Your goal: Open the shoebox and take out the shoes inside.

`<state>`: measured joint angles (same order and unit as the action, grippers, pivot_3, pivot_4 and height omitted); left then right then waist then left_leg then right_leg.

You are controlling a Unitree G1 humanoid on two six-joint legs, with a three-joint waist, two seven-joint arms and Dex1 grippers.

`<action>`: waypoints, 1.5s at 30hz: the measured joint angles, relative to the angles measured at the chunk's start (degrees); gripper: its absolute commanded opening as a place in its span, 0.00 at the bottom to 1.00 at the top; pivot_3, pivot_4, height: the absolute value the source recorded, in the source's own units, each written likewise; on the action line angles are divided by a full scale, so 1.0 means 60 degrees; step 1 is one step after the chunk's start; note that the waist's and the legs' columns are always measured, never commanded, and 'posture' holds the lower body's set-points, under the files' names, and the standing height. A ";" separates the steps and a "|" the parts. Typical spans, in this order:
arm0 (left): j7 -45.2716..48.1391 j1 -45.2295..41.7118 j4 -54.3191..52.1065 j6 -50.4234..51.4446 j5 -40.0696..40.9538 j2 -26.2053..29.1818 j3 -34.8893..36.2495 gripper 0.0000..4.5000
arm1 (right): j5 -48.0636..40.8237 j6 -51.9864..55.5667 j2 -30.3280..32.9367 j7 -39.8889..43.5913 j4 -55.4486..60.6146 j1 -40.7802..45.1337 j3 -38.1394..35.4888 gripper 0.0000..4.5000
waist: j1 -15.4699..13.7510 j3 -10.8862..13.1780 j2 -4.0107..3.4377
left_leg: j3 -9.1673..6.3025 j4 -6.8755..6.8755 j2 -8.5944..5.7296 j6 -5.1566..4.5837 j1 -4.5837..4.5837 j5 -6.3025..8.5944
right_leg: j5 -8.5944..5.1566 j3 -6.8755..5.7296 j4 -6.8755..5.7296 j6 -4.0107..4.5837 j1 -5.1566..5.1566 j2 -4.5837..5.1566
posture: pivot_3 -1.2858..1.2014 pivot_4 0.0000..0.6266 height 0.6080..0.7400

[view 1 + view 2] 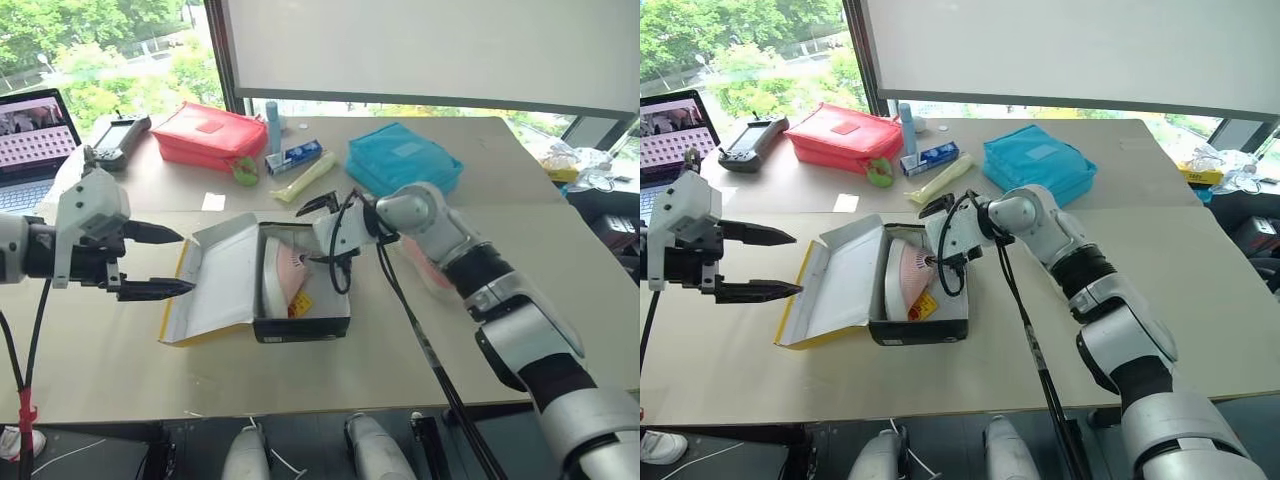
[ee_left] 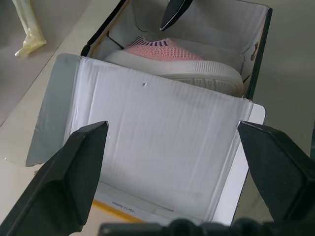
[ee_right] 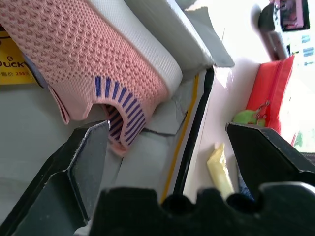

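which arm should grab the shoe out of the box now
Right, most likely. The right gripper hangs open at the open shoebox, fingers beside the pink shoe. The left gripper, also open, sits outside past the folded-back lid.

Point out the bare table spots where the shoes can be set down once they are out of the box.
Free: the table to the right of the shoebox, beyond the right gripper; also the strip between the box and the near edge. Crowded: behind the box, where the red pouch, blue pouch and small items lie. The open lid takes the box's left side, facing the left gripper.
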<state>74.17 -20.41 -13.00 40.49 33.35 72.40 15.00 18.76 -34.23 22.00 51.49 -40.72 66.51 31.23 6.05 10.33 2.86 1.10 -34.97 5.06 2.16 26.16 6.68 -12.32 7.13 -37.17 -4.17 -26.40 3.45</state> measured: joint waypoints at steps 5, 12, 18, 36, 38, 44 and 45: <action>-0.0074 -0.0018 0.0000 0.0017 0.0085 0.0000 -0.0005 1.00 | 0.0620 -0.0809 -0.0534 -0.0712 -0.0070 -0.0075 0.0214 0.99 | 0.0047 0.0000 0.0000 | -0.0001 -0.0004 0.0000 0.0003 -0.0001 -0.0002 | 0.0002 0.0000 -0.0001 0.0000 0.0002 0.0000 | 0.52 0.24 0.88; -0.0092 -0.0171 0.0000 0.0027 0.0125 0.0013 -0.0020 1.00 | 0.1479 -0.1188 -0.0562 -0.1786 -0.0607 -0.0105 0.0262 0.99 | 0.0113 0.0000 0.0000 | -0.0005 -0.0008 0.0000 0.0006 -0.0002 -0.0004 | 0.0003 0.0000 0.0000 0.0003 0.0008 0.0000 | 0.52 0.24 0.88; -0.0091 -0.0166 -0.0007 0.0152 0.0129 0.0027 -0.0019 1.00 | 0.2239 -0.1432 0.0085 -0.2977 -0.2449 0.1375 0.0216 0.99 | 0.0174 0.0000 0.0000 | -0.0008 -0.0003 -0.0001 0.0014 -0.0007 -0.0010 | -0.0025 -0.0001 0.0001 0.0063 0.0009 0.0001 | 0.52 0.24 0.88; -0.0158 -0.0387 -0.0202 0.0339 0.0414 0.0042 -0.0049 1.00 | 0.1401 -0.2530 -0.0596 -0.2318 -0.2855 0.0678 -0.0166 0.99 | 0.0416 -0.0007 0.0012 | -0.0024 0.0021 -0.0001 0.0013 -0.0059 -0.0010 | -0.0002 -0.0004 -0.0001 -0.0001 0.0059 -0.0003 | 0.52 0.24 0.88; -0.0159 -0.0454 -0.0195 0.0337 0.0415 0.0042 -0.0089 1.00 | 0.0559 -0.2431 -0.0760 -0.1502 -0.2681 0.0419 -0.0484 0.99 | 0.0487 -0.0007 0.0012 | -0.0029 0.0021 -0.0001 0.0013 -0.0061 -0.0010 | 0.0000 -0.0003 -0.0003 -0.0003 0.0059 -0.0006 | 0.52 0.24 0.88; -0.0159 -0.0646 -0.0178 0.0319 0.0412 0.0041 -0.0164 1.00 | -0.0736 -0.1775 -0.0968 0.0013 -0.2047 -0.0044 -0.0899 0.99 | 0.0557 -0.0006 0.0011 | -0.0038 0.0021 -0.0001 0.0013 -0.0063 -0.0010 | 0.0000 -0.0005 -0.0010 -0.0002 0.0058 -0.0010 | 0.52 0.24 0.88; -0.0159 -0.0665 -0.0168 0.0318 0.0412 0.0041 -0.0206 1.00 | -0.0750 -0.1714 -0.0967 0.0144 -0.1922 -0.0096 -0.0905 0.99 | 0.0557 -0.0006 0.0011 | -0.0038 0.0021 -0.0001 0.0013 -0.0062 -0.0010 | -0.0001 -0.0005 -0.0010 -0.0002 0.0057 -0.0010 | 0.52 0.24 0.88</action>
<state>73.21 -24.40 -14.01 42.40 35.82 72.65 13.76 14.26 -44.51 16.20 52.35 -52.26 65.94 25.80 9.40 10.29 2.92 0.87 -34.85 5.05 2.24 25.79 6.62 -12.32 7.10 -37.23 -4.18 -26.05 3.39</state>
